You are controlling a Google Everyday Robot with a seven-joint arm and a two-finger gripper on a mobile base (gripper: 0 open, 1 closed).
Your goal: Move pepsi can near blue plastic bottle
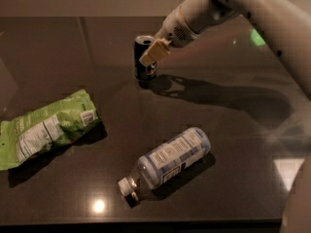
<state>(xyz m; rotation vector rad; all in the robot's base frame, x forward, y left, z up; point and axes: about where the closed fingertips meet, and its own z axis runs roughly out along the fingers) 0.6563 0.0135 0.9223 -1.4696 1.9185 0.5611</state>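
Observation:
The pepsi can [146, 71] is dark navy with a silver top rim and stands upright at the back middle of the dark table. My gripper [148, 57] has come in from the upper right and is right at the can's upper half, with a tan part of it in front of the can. The blue plastic bottle [170, 159] has a white-and-blue label and a white cap. It lies on its side at the front middle, cap pointing front left, well apart from the can.
A green chip bag [46, 127] lies at the left of the table [233, 130]. My white arm [243, 8] spans the upper right, and part of my body fills the right edge. The table's front edge runs along the bottom.

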